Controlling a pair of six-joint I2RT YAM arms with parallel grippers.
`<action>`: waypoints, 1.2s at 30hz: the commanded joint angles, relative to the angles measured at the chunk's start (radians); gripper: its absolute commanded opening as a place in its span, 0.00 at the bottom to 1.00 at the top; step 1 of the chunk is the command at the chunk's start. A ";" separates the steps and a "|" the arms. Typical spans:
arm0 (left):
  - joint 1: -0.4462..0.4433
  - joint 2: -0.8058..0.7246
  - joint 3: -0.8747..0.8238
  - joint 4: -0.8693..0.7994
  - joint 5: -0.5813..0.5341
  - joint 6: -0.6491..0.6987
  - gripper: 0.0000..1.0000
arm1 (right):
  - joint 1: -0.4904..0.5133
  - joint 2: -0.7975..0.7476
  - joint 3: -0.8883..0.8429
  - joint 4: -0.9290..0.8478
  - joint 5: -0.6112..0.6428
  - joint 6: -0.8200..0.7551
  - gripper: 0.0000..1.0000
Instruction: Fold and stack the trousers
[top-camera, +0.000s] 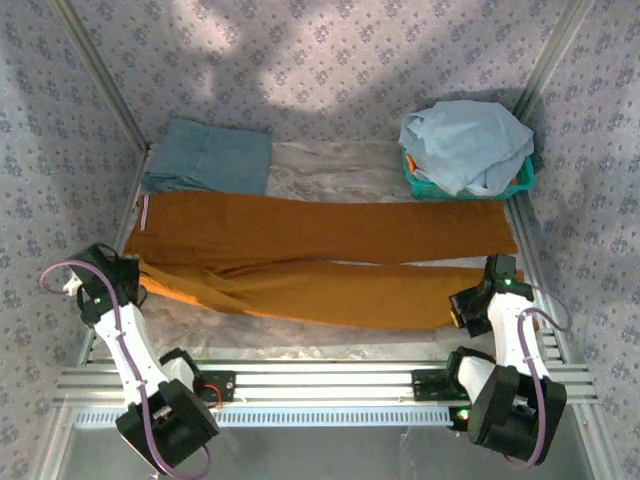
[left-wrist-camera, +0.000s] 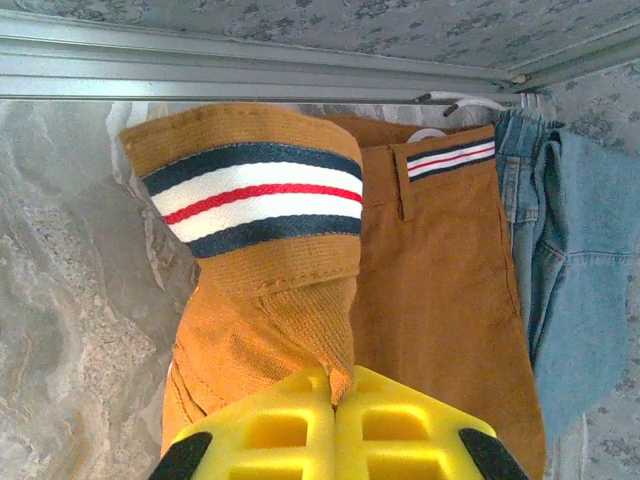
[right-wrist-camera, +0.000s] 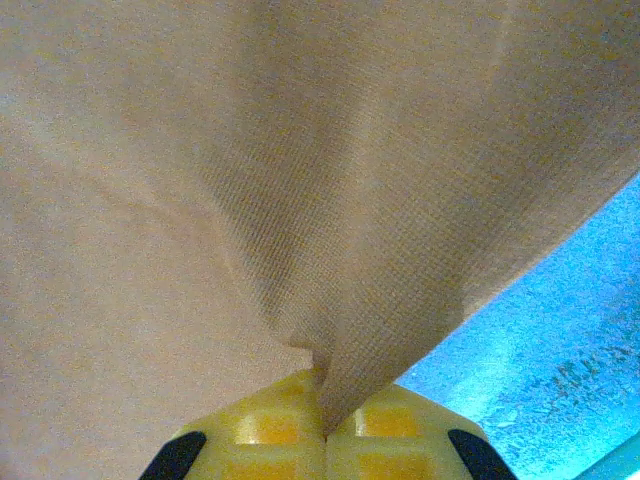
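Patterned cloth walls on three sides; a marbled sheet (top-camera: 330, 165) covers the table.

- Rust-orange trousers (top-camera: 320, 255) spread across mid-table. Long axis runs 9 to 3 o'clock: waist at the 9 o'clock end, leg hems at 3 o'clock. Far leg flat and straight; near leg rumpled and slightly slanted.
- The left gripper (top-camera: 138, 285) sits at the 9 o'clock end, on the near corner of the waist. Left wrist view: yellow fingers (left-wrist-camera: 270, 435) pressed together, with a fold of the waist cloth pinched between them. The striped waistband trim (left-wrist-camera: 255, 200) is turned over just beyond.
- The right gripper (top-camera: 468, 308) sits at the 3 o'clock end, on the near leg's hem. Right wrist view: its pads are closed on a ridge of the orange cloth, which drapes up and away from them.
- A green basket (top-camera: 418, 182) at 1 o'clock holds a pale blue garment (top-camera: 465, 140) heaped over its rim.
- A teal denim garment (top-camera: 210, 155) lies folded flat at 11 o'clock, just beside the waist's far edge.
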 joint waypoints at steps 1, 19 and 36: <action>-0.009 0.000 0.069 0.028 0.023 -0.001 0.00 | -0.007 -0.001 0.089 0.033 -0.009 -0.085 0.00; -0.261 0.517 0.586 0.075 -0.170 0.052 0.00 | 0.166 0.551 0.646 0.217 0.017 -0.281 0.00; -0.325 0.929 0.919 0.030 -0.206 0.161 0.00 | 0.232 0.997 1.052 0.141 0.052 -0.400 0.00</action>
